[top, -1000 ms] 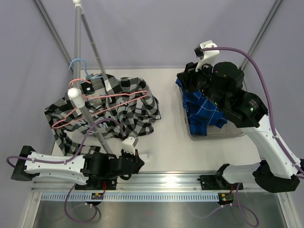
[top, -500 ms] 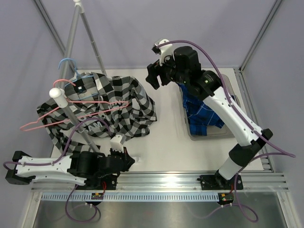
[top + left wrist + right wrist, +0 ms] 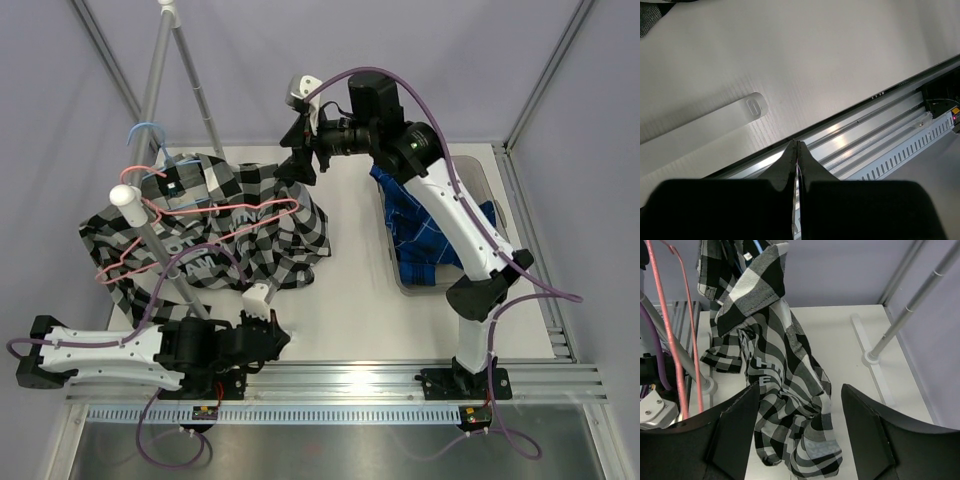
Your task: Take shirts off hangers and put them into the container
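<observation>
The black, white and grey checked shirt [image 3: 250, 235] droops from the light blue hanger [image 3: 205, 212] on the rack and pools on the table. In the right wrist view the same shirt [image 3: 785, 390] hangs ahead of my right gripper, with the pink hanger [image 3: 670, 325] at the left. My right gripper [image 3: 297, 160] [image 3: 800, 386] is open above the shirt's far right edge, with nothing between its jaws. The light blue hanger [image 3: 148, 132] hooks on the rack behind. The blue plaid shirt [image 3: 425, 235] lies in the container [image 3: 455, 288]. My left gripper [image 3: 280, 340] [image 3: 797, 142] is shut and empty, low by the near rail.
The white rack pole [image 3: 140, 230] leans over the checked shirt, and its grey uprights [image 3: 195, 80] rise at the back left. One upright [image 3: 910, 310] stands on a white foot [image 3: 870, 357]. Another flat foot bar [image 3: 715, 125] lies near the aluminium rail [image 3: 880, 125].
My right arm has swung left from over the container to above the checked shirt, and its jaws have opened. The rack, hangers and shirt have shifted a little.
</observation>
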{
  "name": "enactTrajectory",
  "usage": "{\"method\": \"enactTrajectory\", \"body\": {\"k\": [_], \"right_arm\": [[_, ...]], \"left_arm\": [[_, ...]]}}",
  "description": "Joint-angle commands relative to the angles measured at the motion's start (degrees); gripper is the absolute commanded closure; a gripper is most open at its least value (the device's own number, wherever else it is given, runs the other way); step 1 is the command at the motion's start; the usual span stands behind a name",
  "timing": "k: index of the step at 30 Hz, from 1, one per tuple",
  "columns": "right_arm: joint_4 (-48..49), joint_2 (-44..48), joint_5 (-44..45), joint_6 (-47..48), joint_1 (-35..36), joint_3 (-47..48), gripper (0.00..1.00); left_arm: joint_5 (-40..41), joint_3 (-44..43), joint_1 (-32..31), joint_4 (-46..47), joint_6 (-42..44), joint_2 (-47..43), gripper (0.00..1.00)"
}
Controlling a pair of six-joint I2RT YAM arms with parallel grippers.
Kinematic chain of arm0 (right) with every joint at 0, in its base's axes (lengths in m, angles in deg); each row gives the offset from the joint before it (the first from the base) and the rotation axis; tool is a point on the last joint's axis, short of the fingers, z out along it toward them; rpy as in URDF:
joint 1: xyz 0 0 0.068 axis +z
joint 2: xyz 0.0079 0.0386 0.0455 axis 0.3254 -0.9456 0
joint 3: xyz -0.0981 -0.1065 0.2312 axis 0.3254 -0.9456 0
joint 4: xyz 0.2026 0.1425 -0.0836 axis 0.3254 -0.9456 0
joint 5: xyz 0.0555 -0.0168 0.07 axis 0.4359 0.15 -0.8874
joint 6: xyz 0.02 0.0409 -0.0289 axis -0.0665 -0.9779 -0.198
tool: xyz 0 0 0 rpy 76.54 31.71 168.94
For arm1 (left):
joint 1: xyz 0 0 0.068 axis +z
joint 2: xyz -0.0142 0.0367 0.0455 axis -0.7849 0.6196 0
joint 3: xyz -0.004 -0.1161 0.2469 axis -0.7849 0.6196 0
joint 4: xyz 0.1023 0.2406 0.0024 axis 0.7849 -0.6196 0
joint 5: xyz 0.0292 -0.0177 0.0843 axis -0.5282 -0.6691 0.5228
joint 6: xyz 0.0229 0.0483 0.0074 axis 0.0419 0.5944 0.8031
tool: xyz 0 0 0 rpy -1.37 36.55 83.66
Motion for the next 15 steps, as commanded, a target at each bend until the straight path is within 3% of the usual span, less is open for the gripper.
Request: {"method": "enactTrajectory", "body": {"k": [1,7,15], "right_arm": [[-1.67,-3.24,-7.14,2.71,-0.04,2.47,0.26],[-2.10,-10.44,-9.59,2.19,-0.04,9.92,0.28],[2.64,-14.83,-12.32,0.87,-0.04,11.60,0.31]], "left_arm": [[-0.47,-2.51,0.62,4.28,1.67,0.43,1.00],[-1.26,-0.59,0.63,4.81,0.88,-0.97,1.00],[-1.88,-0.05,1.06,4.46,0.62,-2.64,0.99]]}}
